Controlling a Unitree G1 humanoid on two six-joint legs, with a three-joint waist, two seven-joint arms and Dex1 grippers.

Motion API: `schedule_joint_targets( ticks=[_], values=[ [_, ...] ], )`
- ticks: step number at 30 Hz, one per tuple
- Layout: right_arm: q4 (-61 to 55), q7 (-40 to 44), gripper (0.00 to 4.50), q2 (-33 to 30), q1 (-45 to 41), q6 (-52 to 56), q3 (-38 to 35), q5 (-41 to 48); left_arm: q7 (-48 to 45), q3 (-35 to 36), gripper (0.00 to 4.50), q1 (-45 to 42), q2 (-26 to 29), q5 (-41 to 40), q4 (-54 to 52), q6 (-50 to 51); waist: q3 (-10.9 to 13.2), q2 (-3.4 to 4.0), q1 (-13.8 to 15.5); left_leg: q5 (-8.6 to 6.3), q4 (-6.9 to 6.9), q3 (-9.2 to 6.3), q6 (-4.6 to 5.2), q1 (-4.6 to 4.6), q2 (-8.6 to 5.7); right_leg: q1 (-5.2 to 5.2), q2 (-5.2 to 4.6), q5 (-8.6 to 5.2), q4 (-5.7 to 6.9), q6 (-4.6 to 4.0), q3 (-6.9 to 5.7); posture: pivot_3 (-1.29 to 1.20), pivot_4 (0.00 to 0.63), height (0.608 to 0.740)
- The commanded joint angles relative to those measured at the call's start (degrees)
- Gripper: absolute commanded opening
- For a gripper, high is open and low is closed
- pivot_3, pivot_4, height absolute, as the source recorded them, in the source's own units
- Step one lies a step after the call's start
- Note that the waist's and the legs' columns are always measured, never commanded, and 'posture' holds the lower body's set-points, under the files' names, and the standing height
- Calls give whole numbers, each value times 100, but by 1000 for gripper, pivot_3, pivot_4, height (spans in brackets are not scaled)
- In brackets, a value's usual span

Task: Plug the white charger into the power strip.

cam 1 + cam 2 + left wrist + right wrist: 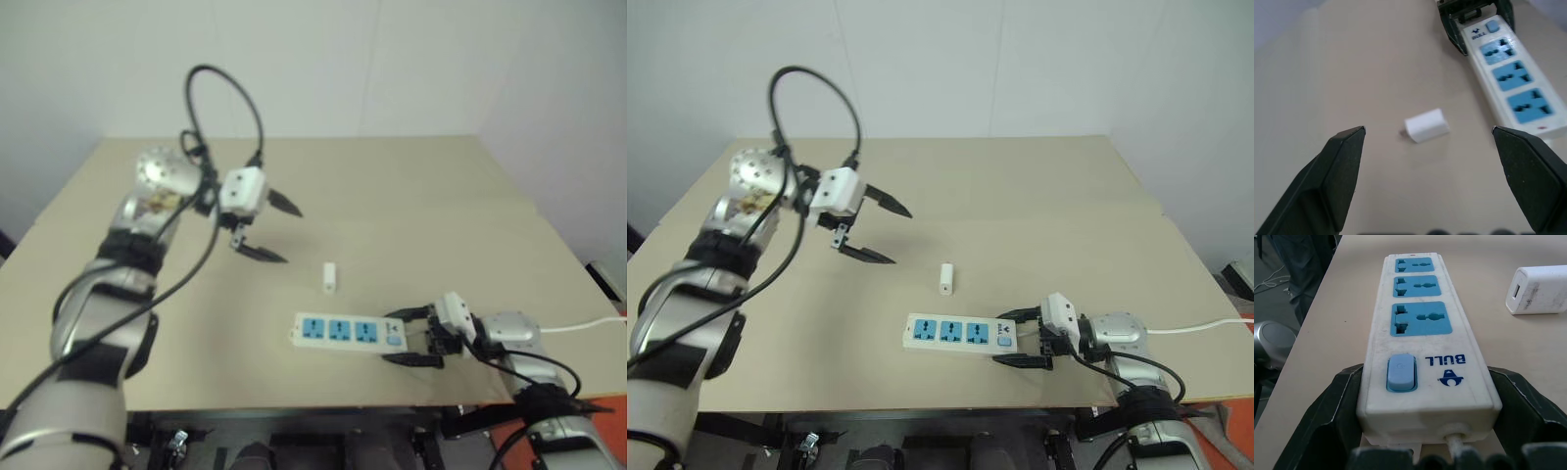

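Two grippers are over the tan table (411, 196). The right gripper (1021, 338) is low, at the switch end of the power strip (955, 334). Its two black fingers stand one on each long side of the strip, very close to the walls or touching them; the right wrist view does not let one say whether they press. The blue switch (1401, 372) is the part nearest to this gripper, then the three blue socket faces go away from it in a row. The thin white cable (1205, 327) leaves the strip at this same end.

The left gripper (879, 232) hangs above the table with its fingers spread wide and nothing between them. The white charger (1426, 125) lies on its side on the table, beyond the tips of this gripper and between them in the left wrist view. It is near the strip's long side but apart from it.
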Motion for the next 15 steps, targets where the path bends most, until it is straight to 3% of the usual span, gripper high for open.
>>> schedule_joint_targets(
  ticks=[1,7,15],
  values=[
    [-160,-42,3439,-26,60,132,103,-111,-25,-733,4500,-716,-178,-319,888,-627,3,-6,-35,0,0,0,0,0,0,-1,0,-4,6,7,2,0,150,740],
    [-516,-196,3439,-44,281,338,126,-82,-25,-885,4500,-1526,-913,549,2043,-1317,18,-30,-47,0,4,0,0,-8,-6,-3,1,-23,3,38,6,0,150,740],
    [-916,-342,3439,-55,535,486,171,-71,-25,-1118,4500,-1678,-1410,1025,2361,-2412,23,-40,-47,-1,4,4,1,-5,-5,-3,3,-25,10,42,14,0,150,740]
  ],
)
